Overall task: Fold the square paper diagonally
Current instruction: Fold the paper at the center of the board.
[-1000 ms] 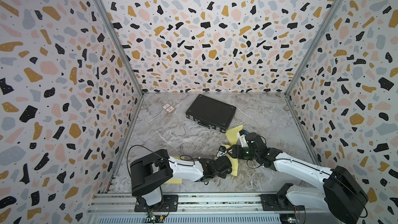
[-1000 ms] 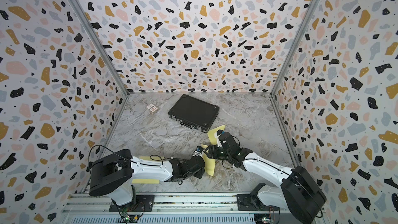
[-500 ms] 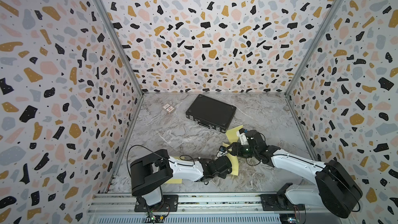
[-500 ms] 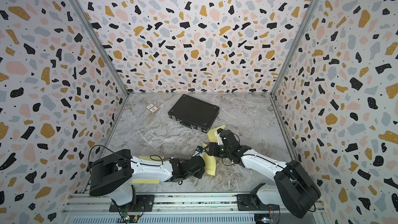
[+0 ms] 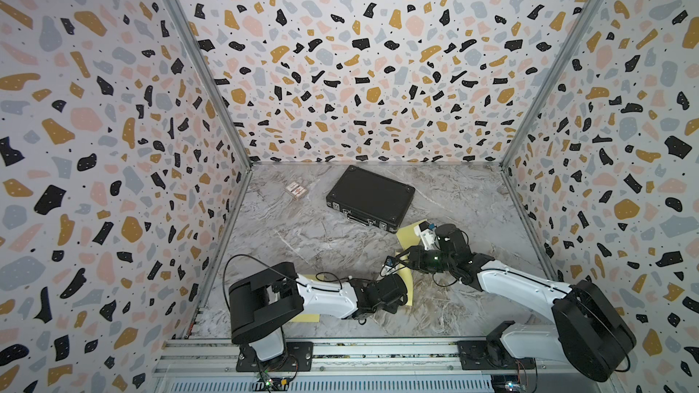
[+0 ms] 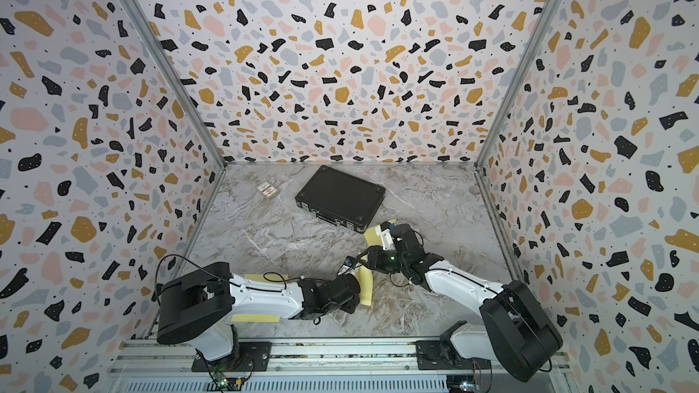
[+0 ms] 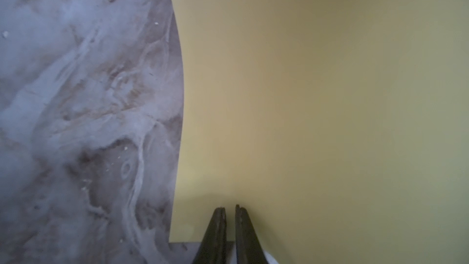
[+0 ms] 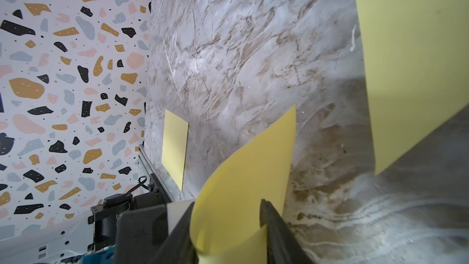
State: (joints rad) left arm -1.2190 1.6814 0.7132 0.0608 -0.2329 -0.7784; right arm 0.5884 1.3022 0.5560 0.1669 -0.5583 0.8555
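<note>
A closed black rectangular hard case with metal latches (image 5: 370,198) lies flat on the grey marble-patterned counter (image 5: 302,236), just beyond the right gripper (image 5: 395,262), on its far side. A small pink-and-white pack (image 5: 295,190) sits farther back, well apart from both grippers. A flat pale-yellow sheet (image 5: 304,318) lies behind the left gripper (image 5: 404,292), under that arm, near the aluminium rail (image 5: 378,351). Terrazzo-print walls (image 5: 340,69) enclose the counter

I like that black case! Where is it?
In a top view the black case lies on the marble table near the back wall, a small box to its left, the yellow paper at its near right corner.
</note>
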